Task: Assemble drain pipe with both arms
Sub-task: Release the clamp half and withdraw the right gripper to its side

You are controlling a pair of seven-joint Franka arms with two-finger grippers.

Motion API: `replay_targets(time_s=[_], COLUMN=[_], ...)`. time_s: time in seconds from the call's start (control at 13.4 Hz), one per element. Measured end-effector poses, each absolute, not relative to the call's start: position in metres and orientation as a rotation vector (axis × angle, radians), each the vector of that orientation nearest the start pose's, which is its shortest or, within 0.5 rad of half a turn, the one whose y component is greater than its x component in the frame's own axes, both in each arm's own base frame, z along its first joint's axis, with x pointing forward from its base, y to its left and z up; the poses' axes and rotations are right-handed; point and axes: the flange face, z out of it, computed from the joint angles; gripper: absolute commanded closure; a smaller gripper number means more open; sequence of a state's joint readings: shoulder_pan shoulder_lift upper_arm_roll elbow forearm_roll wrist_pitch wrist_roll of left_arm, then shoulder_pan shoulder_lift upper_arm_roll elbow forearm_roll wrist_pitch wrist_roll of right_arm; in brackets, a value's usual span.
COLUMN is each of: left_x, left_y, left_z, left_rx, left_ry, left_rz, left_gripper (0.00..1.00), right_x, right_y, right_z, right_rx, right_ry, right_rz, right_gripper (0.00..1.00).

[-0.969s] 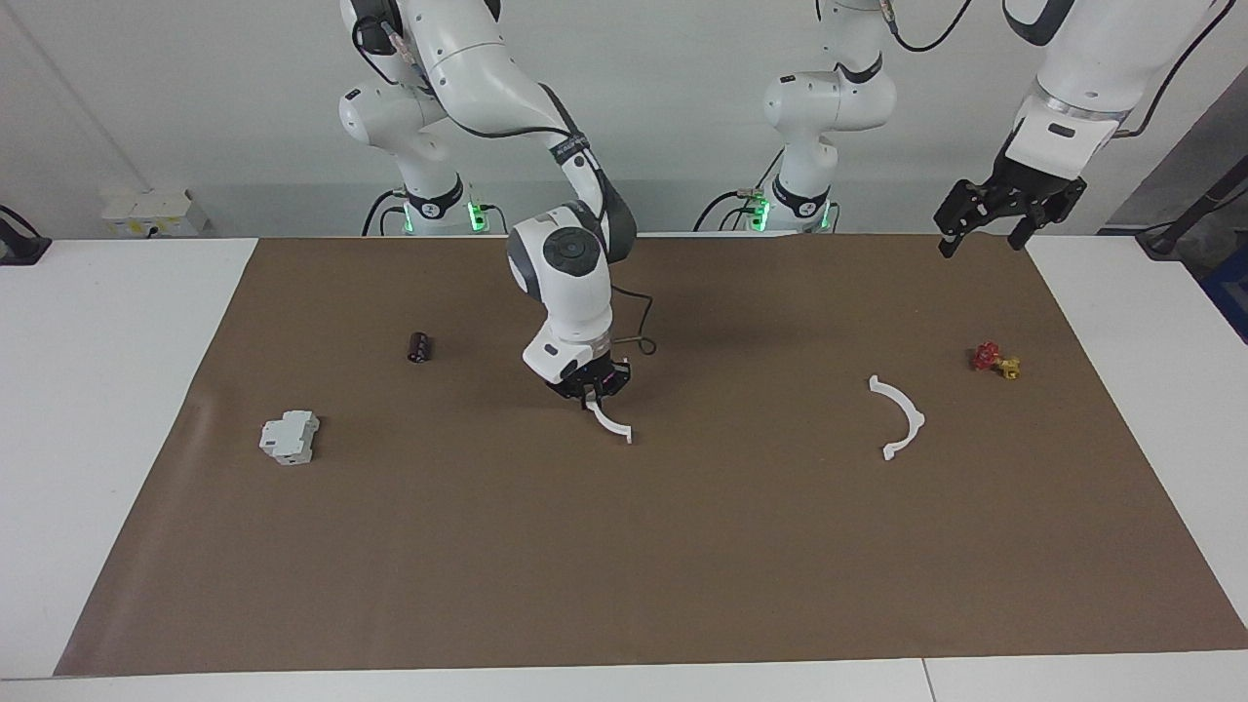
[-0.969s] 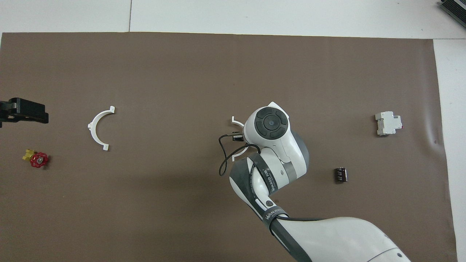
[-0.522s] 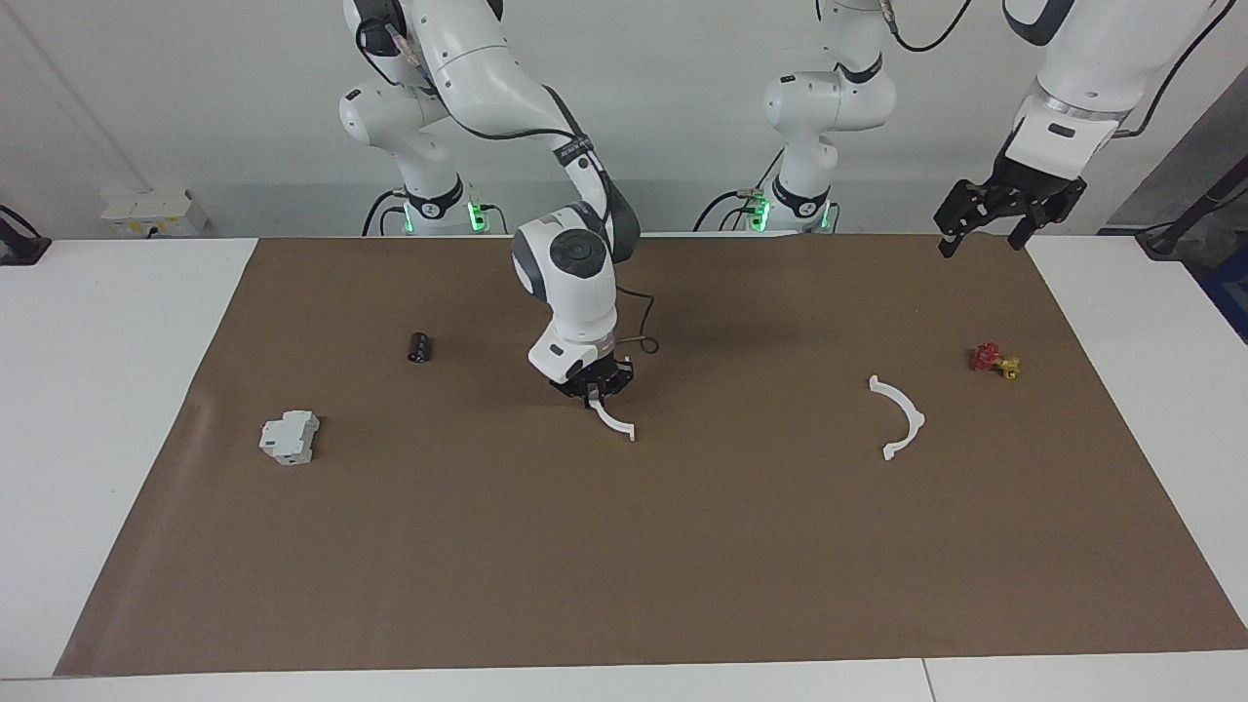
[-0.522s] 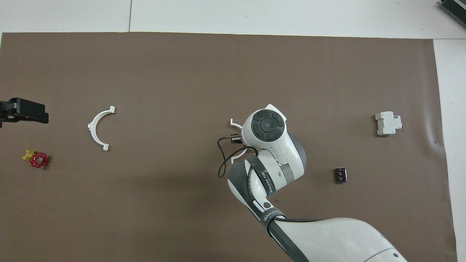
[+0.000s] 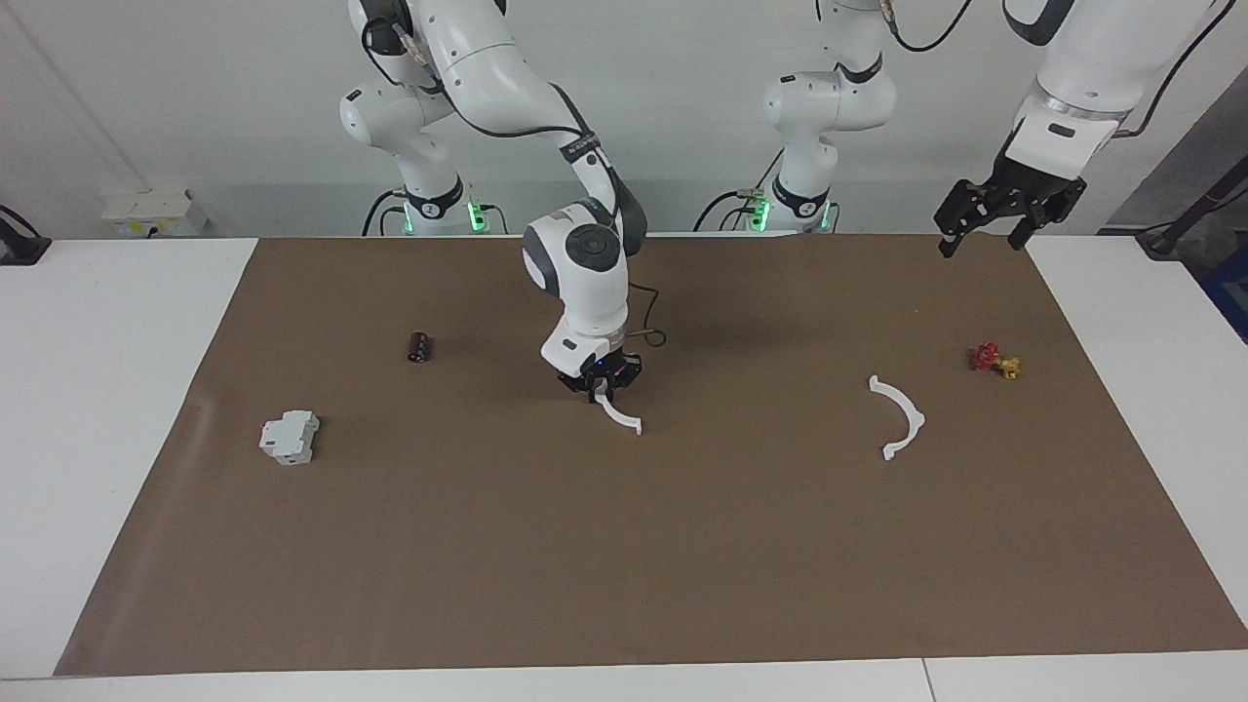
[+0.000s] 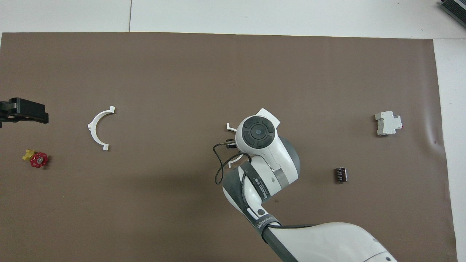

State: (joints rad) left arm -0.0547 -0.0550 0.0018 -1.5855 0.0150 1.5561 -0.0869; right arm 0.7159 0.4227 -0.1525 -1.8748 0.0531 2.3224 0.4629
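Note:
My right gripper (image 5: 600, 384) is opening around one white drain pipe arc (image 5: 622, 418), low over the middle of the brown mat. In the overhead view the right hand (image 6: 233, 145) covers most of this arc (image 6: 230, 127); only its ends show. The second white arc (image 5: 899, 417) lies flat on the mat toward the left arm's end, also seen from overhead (image 6: 99, 127). My left gripper (image 5: 985, 229) waits open and empty, raised over the mat's edge at its own end, and shows at the overhead view's edge (image 6: 22, 111).
A red and yellow valve (image 5: 994, 360) lies on the mat beside the second arc, under the left gripper's side. A small black cylinder (image 5: 419, 346) and a grey-white boxy block (image 5: 290, 436) lie toward the right arm's end.
My right gripper has carried its arc a little toward the left arm's end of the table. The left arm and the second arc have not moved.

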Motion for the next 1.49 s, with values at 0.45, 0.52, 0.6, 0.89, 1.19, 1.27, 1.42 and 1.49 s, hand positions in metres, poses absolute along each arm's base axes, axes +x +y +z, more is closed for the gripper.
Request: replay_targets(time_s=[0.45, 0.52, 0.6, 0.89, 1.19, 1.27, 1.42, 1.49], left_x=[0.535, 0.535, 0.535, 0.533, 0.532, 0.531, 0.531, 0.532], left_y=[-0.027, -0.027, -0.027, -0.036, -0.029, -0.027, -0.017, -0.007], left_z=[0.646, 0.646, 0.646, 0.644, 0.642, 0.641, 0.632, 0.621], left_rx=[-3.128, -3.128, -3.128, -3.126, -3.125, -3.125, -3.118, -3.116], left_ry=[-0.054, -0.054, -0.054, -0.028, -0.048, -0.056, -0.088, -0.116], left_rz=[-0.041, -0.041, -0.041, -0.013, 0.014, 0.024, -0.004, -0.061], left_gripper=[0.0, 0.0, 0.0, 0.0, 0.0, 0.0, 0.0, 0.0], right_x=[0.558, 0.568, 0.577, 0.592, 0.582, 0.576, 0.562, 0.557], right_y=[0.318, 0.296, 0.268, 0.138, 0.033, 0.015, -0.006, -0.011], right_z=[0.332, 0.354, 0.376, 0.446, 0.483, 0.494, 0.523, 0.538], right_rx=[-3.117, -3.109, -3.104, -3.104, -3.104, -3.104, -3.115, -3.118], right_ry=[-0.042, -0.002, 0.027, 0.123, 0.157, 0.165, 0.165, 0.166], right_rz=[-0.144, -0.161, -0.164, -0.109, -0.03, -0.005, 0.075, 0.113], right_gripper=[0.0, 0.0, 0.0, 0.0, 0.0, 0.0, 0.0, 0.0])
